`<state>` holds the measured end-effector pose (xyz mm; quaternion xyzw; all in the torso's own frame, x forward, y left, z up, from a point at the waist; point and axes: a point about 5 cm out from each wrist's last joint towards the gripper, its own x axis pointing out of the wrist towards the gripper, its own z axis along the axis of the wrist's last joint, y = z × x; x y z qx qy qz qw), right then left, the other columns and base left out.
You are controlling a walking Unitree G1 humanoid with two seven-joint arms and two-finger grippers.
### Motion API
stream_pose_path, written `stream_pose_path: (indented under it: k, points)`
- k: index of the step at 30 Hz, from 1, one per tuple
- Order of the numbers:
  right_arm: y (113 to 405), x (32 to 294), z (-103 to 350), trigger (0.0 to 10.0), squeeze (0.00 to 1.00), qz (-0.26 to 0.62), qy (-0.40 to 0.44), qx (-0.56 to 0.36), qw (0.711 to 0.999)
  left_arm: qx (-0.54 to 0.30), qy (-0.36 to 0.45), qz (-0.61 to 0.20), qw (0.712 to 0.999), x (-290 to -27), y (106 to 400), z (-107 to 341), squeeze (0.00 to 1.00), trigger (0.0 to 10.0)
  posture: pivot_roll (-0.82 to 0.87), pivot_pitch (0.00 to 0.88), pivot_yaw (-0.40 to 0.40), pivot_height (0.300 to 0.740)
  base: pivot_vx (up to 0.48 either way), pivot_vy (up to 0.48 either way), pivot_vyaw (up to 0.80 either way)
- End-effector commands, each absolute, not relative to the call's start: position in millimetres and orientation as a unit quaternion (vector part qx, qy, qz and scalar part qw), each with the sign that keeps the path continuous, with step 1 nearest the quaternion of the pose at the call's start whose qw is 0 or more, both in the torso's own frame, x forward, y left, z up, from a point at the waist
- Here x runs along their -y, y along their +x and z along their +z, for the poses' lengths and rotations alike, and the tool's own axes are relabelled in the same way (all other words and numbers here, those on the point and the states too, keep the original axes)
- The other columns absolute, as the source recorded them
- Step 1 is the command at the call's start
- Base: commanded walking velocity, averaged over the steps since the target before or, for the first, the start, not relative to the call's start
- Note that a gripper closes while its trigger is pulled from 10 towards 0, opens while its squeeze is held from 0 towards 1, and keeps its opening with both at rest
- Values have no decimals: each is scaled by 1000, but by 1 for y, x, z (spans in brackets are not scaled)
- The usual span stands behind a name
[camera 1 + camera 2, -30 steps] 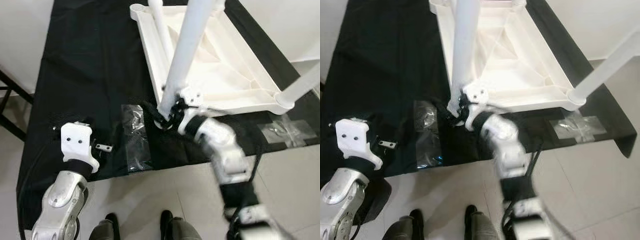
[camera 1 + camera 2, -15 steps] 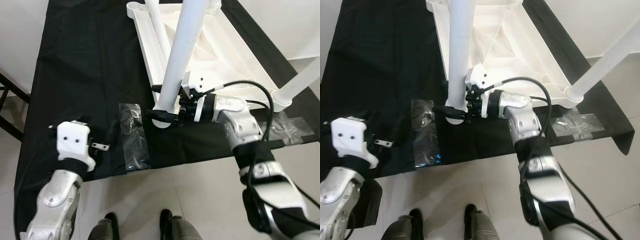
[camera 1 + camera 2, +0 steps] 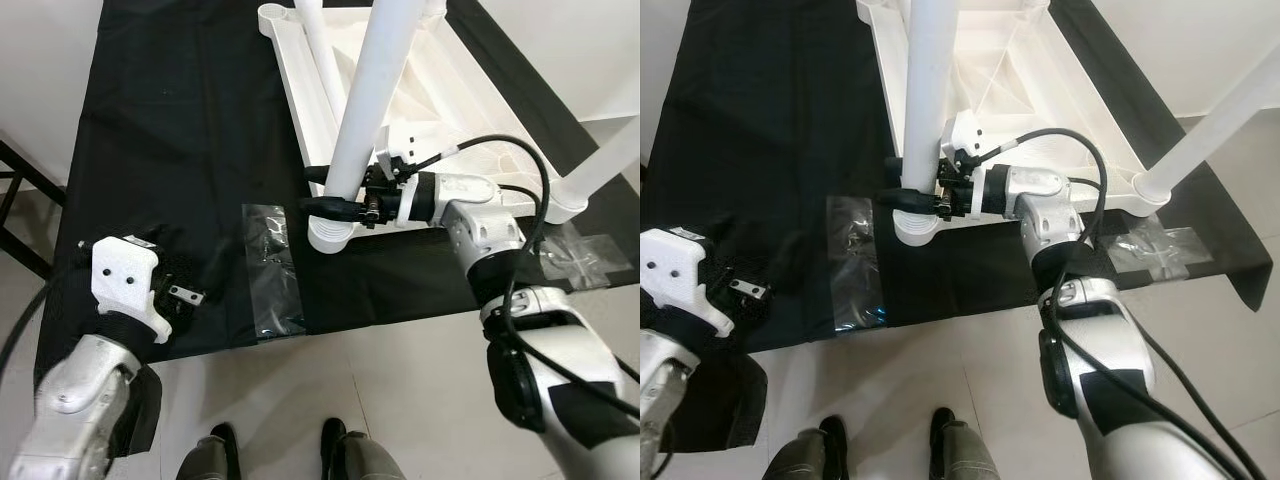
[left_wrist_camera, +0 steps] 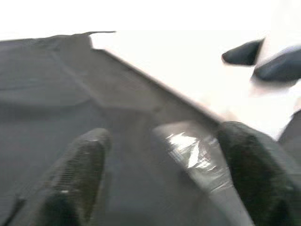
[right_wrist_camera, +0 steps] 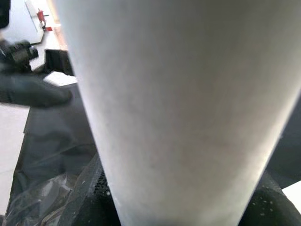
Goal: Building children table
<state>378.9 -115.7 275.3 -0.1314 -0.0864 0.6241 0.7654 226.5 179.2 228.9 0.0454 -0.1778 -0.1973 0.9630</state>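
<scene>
The white children's table top [image 3: 470, 130] lies upside down on a black cloth [image 3: 180, 120]. White legs rise from its corners. My right gripper [image 3: 338, 206] is shut around the near-left leg [image 3: 370, 110], just above its base socket [image 3: 333, 236]. In the right wrist view that leg [image 5: 188, 108] stands close between the black fingers [image 5: 87, 188]. My left gripper [image 4: 162, 165] hangs open over the cloth's near-left part, its fingers [image 4: 80, 174] apart to the left of a clear plastic bag [image 3: 272, 270].
A second clear bag [image 3: 585, 250] lies at the cloth's near-right corner by another leg [image 3: 610, 165]. The cloth's front edge drops to a tiled floor [image 3: 400, 380]. Dark shoes [image 3: 215, 450] show at the bottom. A black frame [image 3: 15, 190] stands at the left.
My right arm has swung out to the right, and its gripper now holds the leg from the side, slightly higher. The left arm has risen slightly.
</scene>
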Motion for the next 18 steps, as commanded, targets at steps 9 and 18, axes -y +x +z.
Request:
stream_pose_path:
  k: [9, 18]
  points:
    - [380, 146, 254, 0, 0, 576, -143, 75, 802, 125, 10, -332, 935, -186, 204, 224, 0, 0, 112, 337, -135, 740, 0, 0, 0]
    - [348, 129, 203, 0, 0, 496, -61, 55, 864, 125, -24, -348, 929, -180, 193, 221, 0, 0, 57, 348, -158, 740, 0, 0, 0]
